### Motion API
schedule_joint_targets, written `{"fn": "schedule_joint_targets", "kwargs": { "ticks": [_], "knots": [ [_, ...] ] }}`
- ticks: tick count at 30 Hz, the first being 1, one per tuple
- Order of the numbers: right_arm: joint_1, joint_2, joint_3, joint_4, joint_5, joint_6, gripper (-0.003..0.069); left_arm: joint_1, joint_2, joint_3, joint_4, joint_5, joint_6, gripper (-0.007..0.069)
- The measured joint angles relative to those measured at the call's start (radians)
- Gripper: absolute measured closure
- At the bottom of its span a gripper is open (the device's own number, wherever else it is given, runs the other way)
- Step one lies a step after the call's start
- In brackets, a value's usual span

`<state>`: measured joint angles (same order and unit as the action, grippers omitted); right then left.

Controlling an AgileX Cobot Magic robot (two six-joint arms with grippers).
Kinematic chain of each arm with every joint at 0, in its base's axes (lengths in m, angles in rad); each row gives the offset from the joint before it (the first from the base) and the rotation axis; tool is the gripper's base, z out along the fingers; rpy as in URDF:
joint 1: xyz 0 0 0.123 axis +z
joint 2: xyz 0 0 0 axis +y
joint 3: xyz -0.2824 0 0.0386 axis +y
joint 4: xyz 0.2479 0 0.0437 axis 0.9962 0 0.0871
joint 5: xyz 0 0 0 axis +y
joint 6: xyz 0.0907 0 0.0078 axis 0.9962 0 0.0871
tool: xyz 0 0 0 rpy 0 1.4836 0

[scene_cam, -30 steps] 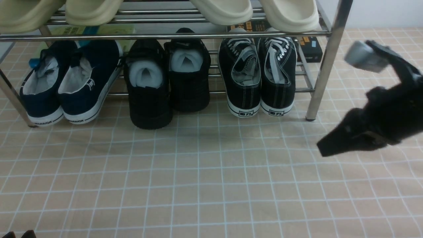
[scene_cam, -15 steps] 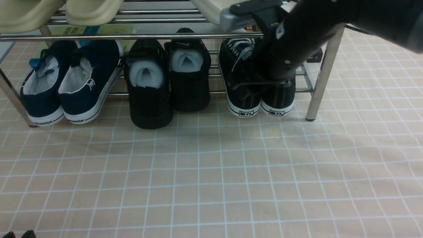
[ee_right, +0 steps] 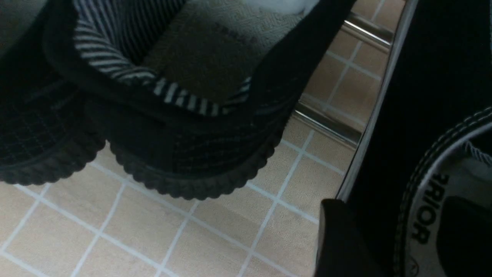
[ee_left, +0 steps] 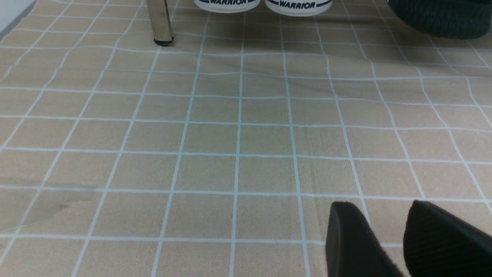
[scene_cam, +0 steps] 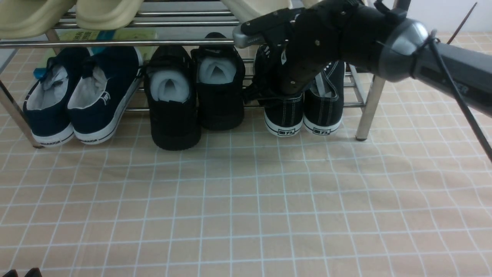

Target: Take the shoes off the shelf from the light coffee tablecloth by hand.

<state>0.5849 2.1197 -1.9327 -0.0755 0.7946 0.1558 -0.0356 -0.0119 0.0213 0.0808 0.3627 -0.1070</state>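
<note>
The shoes, black canvas sneakers (scene_cam: 323, 111) with white soles, stand heel-out at the right end of the chrome shelf's (scene_cam: 369, 104) lower tier, on the light coffee tablecloth (scene_cam: 246, 200). My right gripper (scene_cam: 265, 98) reaches down at the pair's left shoe. In the right wrist view this gripper (ee_right: 396, 202) is open and straddles that shoe's left side wall (ee_right: 423, 154): one finger is outside, the other over the printed insole. My left gripper (ee_left: 378, 209) is open and empty, low over the cloth at the near left corner (scene_cam: 23, 272).
An all-black pair (scene_cam: 192, 92) stuffed with white paper stands just left of the sneakers, close to my right gripper (ee_right: 192, 154). A navy pair (scene_cam: 77, 96) is further left. Beige slippers (scene_cam: 107, 13) lie on the top tier. A black box (scene_cam: 359, 54) sits behind the shelf.
My right arm swung from the right, down and left to the shelf. Its gripper came down onto the sneakers and shifted left to the left shoe's side wall. The left arm stayed still.
</note>
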Motion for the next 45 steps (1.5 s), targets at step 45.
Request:
{"fn": "schedule_joint_targets", "kwargs": {
  "ticks": [45],
  "knots": [
    [0.240, -0.506, 0.368, 0.230, 0.471, 0.032, 0.0648, 0.000, 0.000, 0.000, 0.001, 0.000, 0.000, 0.0383]
  ]
}}
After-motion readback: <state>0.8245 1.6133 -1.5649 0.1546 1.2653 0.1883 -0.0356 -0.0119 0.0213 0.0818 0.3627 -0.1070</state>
